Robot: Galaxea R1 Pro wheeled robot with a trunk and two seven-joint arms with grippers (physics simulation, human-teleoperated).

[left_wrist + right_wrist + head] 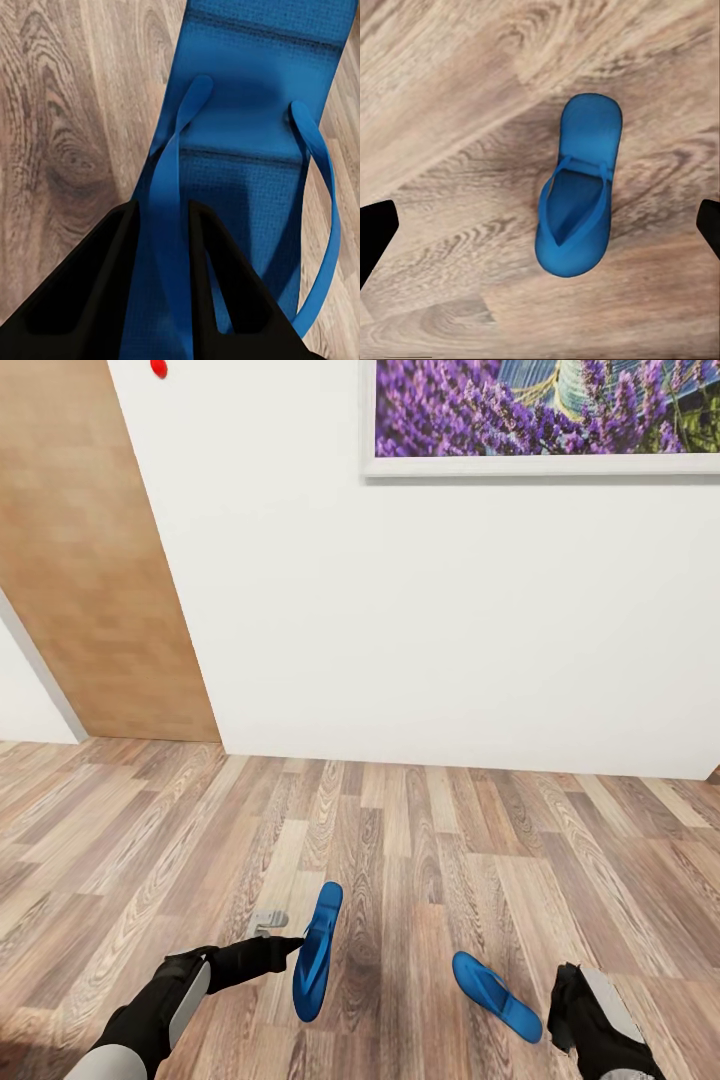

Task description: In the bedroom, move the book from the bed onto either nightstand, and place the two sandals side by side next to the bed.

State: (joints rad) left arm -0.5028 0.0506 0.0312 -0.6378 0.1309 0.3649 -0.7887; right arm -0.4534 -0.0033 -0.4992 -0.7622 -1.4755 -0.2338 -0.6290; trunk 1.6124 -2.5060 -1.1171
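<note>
Head view: two blue sandals, one on the plank floor [420, 830], one held above it, one white wall [400, 610] beyond, one framed lavender picture [545, 415] on it, one wooden door [95, 560] left of the wall. Left sandal [317, 950] tilted up, pinched at its side by the left gripper [296, 940]. Right sandal [495, 996] flat on the floor, just beside the right gripper [560, 1015], apart from the left sandal.

Left wrist view: two dark fingers [97, 292] closed narrowly on one strap of the left sandal [255, 112], sole beyond them, wood floor [67, 112] behind.

Right wrist view: right sandal [577, 202] lying alone, straps up, on the floor [450, 90]; two fingertips [375, 232] spread wide at opposite edges, holding nothing, well apart from the sandal.
</note>
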